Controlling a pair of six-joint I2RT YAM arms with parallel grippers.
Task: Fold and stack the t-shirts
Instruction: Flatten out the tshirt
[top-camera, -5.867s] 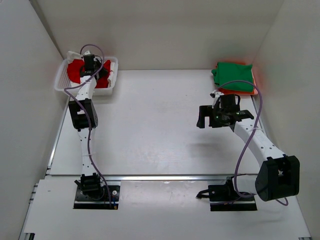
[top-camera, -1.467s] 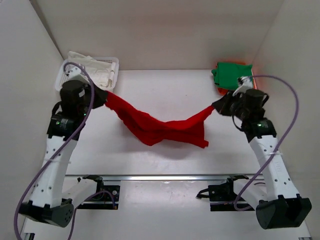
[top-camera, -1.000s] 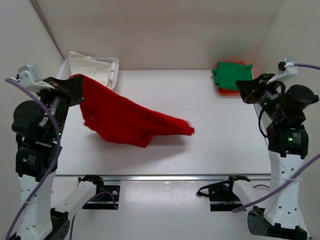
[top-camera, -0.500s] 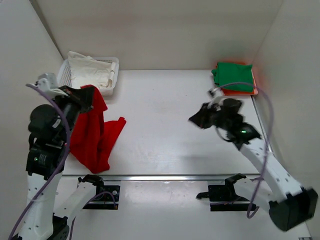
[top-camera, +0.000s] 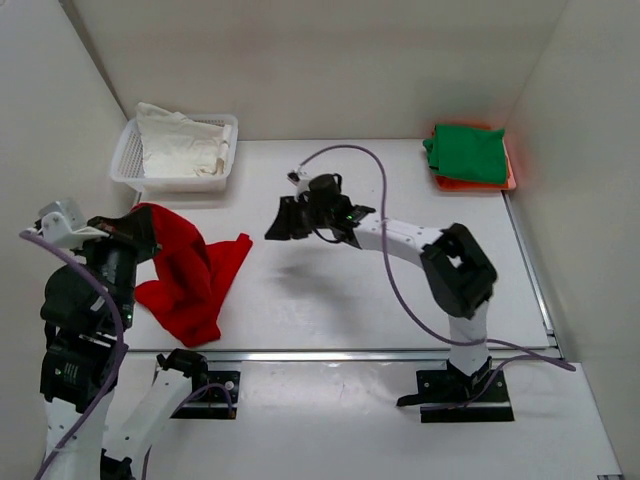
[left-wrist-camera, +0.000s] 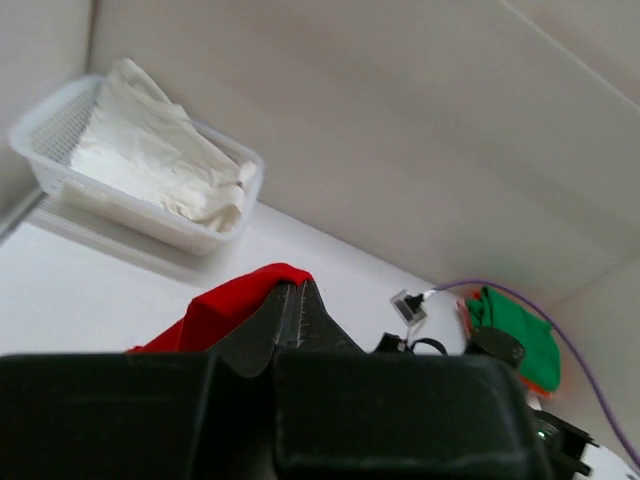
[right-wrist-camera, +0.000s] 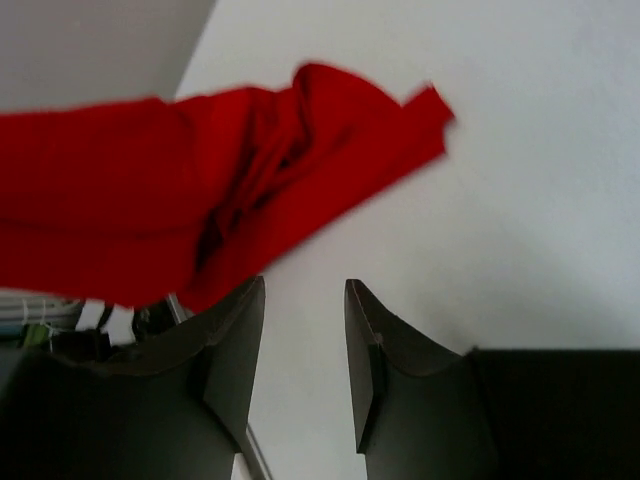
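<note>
Having crossed to the red t-shirt (top-camera: 190, 275), right hand (top-camera: 285, 222) half-open (empty); left hand (top-camera: 143, 224) pinches it.

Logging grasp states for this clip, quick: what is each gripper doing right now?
Left gripper: closed, pinching the red t-shirt.
Right gripper: open, holding nothing.

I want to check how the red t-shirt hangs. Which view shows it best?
Top external: the whole red t-shirt shows, hanging crumpled from the left gripper. Left wrist shows only a pinched fold at the fingertips; right wrist shows part of it, blurred.
</note>
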